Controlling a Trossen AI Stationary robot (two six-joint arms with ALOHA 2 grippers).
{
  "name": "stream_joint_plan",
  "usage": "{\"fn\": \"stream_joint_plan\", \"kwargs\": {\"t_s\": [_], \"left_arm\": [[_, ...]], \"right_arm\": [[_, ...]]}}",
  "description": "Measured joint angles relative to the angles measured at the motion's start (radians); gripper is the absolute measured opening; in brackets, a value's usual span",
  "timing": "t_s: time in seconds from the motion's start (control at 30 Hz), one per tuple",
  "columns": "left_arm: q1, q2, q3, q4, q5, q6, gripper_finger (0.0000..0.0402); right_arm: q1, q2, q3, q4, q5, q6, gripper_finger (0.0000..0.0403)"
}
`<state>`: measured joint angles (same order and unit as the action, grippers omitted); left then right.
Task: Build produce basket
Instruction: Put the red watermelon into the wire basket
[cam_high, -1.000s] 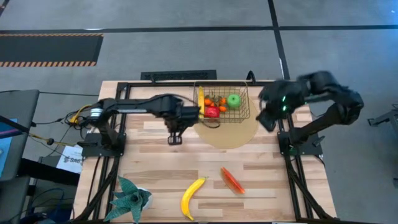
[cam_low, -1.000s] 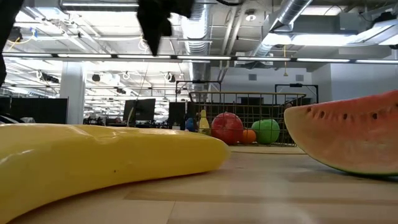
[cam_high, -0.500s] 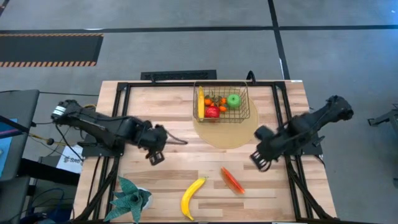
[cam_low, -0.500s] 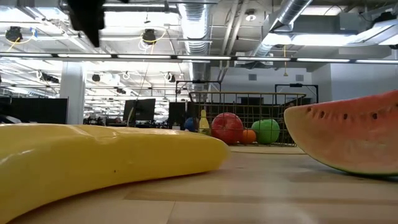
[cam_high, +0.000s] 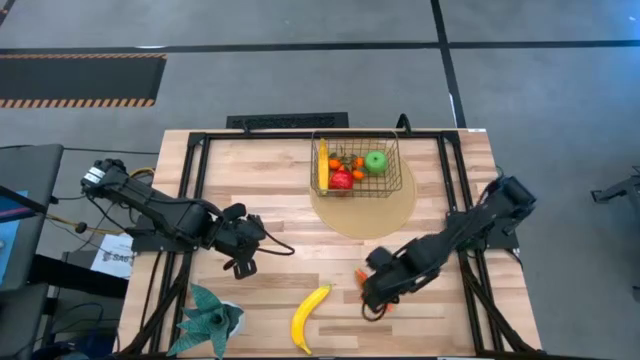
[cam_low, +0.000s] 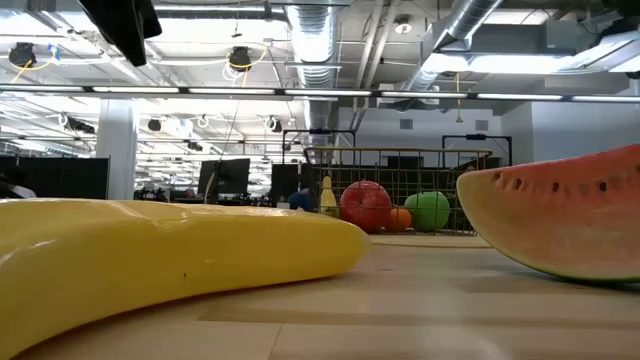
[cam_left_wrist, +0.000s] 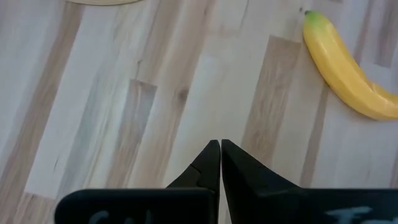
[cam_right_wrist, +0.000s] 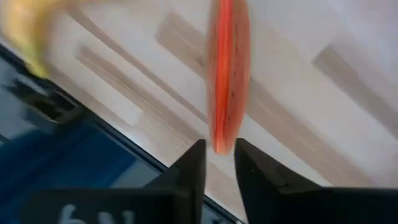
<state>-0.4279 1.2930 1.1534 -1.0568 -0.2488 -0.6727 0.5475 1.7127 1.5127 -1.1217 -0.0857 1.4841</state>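
The gold wire basket (cam_high: 392, 186) stands on a round tan mat (cam_high: 365, 216) at the far middle. It holds a yellow banana (cam_high: 323, 165), a red apple (cam_high: 341, 180), a green apple (cam_high: 376, 160) and orange clusters (cam_high: 347, 162). A second banana (cam_high: 310, 318) and an orange-red slice (cam_high: 378, 291) lie on the table near the front. My right gripper (cam_high: 371, 300) is over the slice, open by a narrow gap (cam_right_wrist: 219, 153); the slice's end (cam_right_wrist: 222, 142) shows between the fingertips. My left gripper (cam_high: 240, 263) is shut and empty over bare wood (cam_left_wrist: 220, 147).
A teal spiky-leaved plant (cam_high: 210, 318) stands at the near left corner. The black frame rails (cam_high: 200, 150) run along the table's left, right and far sides. Bare wood lies between the mat and the near produce. In the low view the banana (cam_low: 170, 260) and slice (cam_low: 560, 225) fill the foreground.
My left gripper has gone from beside the basket toward the table's left and near edge. My right gripper has swung from the far right, past the mat, toward the near edge and now stands over the orange-red slice. The produce and basket have stayed put.
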Motion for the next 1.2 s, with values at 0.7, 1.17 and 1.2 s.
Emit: {"fn": "stream_joint_plan", "kwargs": {"t_s": [0.7, 1.17, 1.2], "left_arm": [[-0.023, 0.0, 0.0, -0.007, -0.02, -0.001, 0.0], [-0.022, 0.001, 0.0, 0.003, -0.022, -0.005, 0.0], [-0.022, 0.001, 0.0, 0.003, -0.023, -0.005, 0.0]], "right_arm": [[-0.104, 0.289, 0.0, 0.053, -0.145, -0.235, 0.0253], [-0.125, 0.377, 0.001, 0.117, -0.234, -0.309, 0.0116], [-0.126, 0.373, 0.001, 0.121, -0.23, -0.317, 0.0114]]}}
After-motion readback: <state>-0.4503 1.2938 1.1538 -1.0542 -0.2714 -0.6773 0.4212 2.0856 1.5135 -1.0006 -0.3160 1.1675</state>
